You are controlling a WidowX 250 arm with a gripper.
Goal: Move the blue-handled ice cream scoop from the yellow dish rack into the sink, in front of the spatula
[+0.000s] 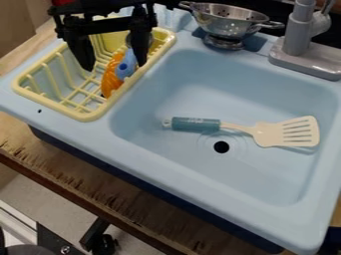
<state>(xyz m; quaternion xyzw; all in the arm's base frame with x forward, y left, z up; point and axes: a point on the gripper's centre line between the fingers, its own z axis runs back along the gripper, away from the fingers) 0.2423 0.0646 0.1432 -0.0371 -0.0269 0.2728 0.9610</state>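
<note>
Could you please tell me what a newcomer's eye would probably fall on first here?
Probably the cream slotted spatula with its teal handle, lying beside the drain in the light-blue sink. Next, the robot's open black hand above the yellow dish rack at upper left, where an orange item stands out. The metal colander gleams behind the sink.

We see a worn wooden counter (40, 157) with rough, splintered grain, and directly on it a light blue sink unit (180, 177) with a dark underside. Taking its basin (226, 87) as our landmark, we find a yellow dish rack (85, 116) beside it on the rim, a metal colander (230, 22) and a grey faucet (309, 60) behind it, and a cream spatula (286, 133) with a blue-green handle lying inside it.
</note>
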